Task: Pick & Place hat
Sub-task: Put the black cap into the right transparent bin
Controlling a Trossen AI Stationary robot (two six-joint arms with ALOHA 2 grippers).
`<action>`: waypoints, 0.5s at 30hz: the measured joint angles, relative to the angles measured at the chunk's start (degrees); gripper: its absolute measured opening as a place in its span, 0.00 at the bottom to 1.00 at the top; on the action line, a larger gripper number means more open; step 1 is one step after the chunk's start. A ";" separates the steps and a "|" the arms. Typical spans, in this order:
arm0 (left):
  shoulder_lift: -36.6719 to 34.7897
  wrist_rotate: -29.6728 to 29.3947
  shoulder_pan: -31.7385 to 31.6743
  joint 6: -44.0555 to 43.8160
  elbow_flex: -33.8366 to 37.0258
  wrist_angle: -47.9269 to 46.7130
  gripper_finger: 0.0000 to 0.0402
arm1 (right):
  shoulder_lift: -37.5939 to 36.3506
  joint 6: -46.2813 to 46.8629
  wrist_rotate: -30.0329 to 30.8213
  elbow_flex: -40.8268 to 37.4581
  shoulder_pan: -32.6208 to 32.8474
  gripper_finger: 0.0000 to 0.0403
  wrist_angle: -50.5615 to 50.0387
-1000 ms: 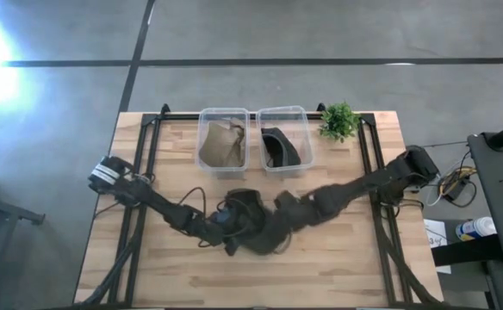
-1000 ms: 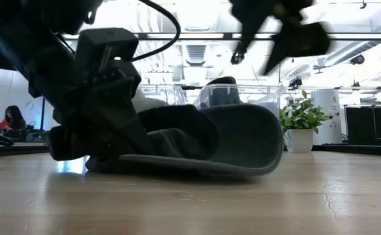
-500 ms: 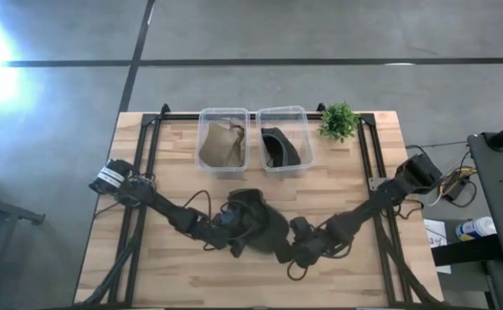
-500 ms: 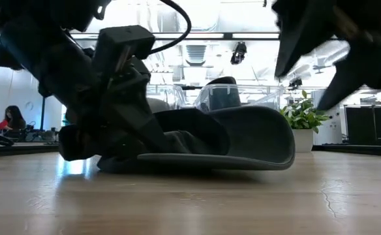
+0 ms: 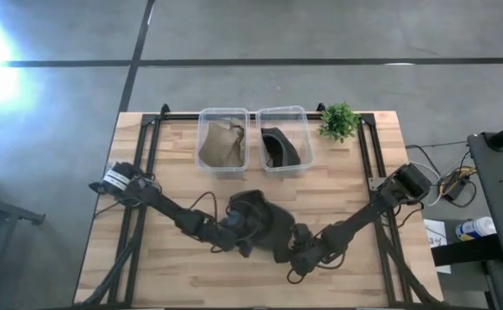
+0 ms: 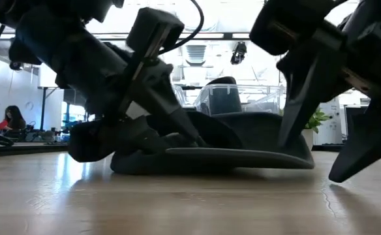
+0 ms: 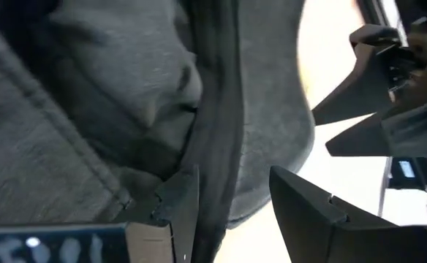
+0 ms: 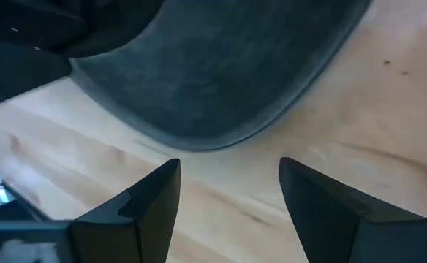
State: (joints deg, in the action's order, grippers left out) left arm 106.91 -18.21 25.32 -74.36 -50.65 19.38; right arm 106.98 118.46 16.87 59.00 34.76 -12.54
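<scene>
You have the hat (image 5: 264,226) lying on the table (image 5: 355,181) near its middle, the left gripper (image 5: 239,241) at its left side and the right gripper (image 5: 296,251) at its right. Two bins (image 5: 224,142) and a plant (image 5: 338,121) line the far edge.

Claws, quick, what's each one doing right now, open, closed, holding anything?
Left claw: part open at the gray hat, its fingers astride the brim.
Right claw: open, empty, facing the hat's brim edge.

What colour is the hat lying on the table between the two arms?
Dark grey fabric hat with a curved brim; the right wrist view shows it best.
</scene>
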 joint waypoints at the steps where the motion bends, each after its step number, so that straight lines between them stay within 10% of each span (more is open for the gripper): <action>1: 0.16 0.57 -0.02 -0.09 -0.53 0.08 0.41 | 0.33 0.07 0.20 0.01 0.00 0.57 0.39; 15: 6.45 9.37 0.00 1.22 -8.49 0.19 0.41 | 0.54 4.56 11.16 -1.38 -1.47 0.54 -0.16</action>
State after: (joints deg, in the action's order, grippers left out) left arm 113.36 -8.84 25.32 -73.14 -59.14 19.56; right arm 107.53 123.01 28.02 57.63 33.29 -12.70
